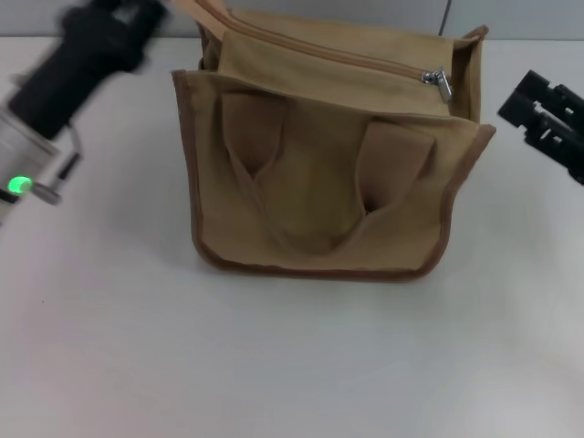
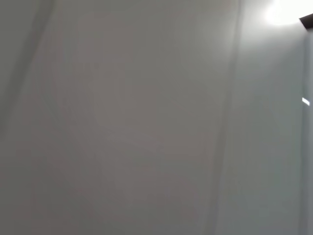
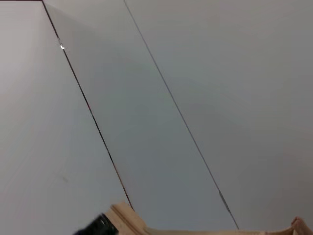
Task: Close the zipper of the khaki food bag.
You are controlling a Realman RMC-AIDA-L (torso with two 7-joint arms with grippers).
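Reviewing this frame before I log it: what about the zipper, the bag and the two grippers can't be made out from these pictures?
- Left gripper: head view, motion-blurred and cut by the top edge; fingers unreadable. Its wrist view shows only blank wall.
- Right gripper: head view, cut by the right edge; opening unclear.
- Zipper: whether its teeth are joined is too small to tell; the pull tab sits near the bag's right end.
- Khaki food bag: inside hidden by the top panel.

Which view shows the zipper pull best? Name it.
The head view: the silver zipper pull sits at the right end of the khaki food bag. The right wrist view catches only bag edges; the left wrist view shows none.
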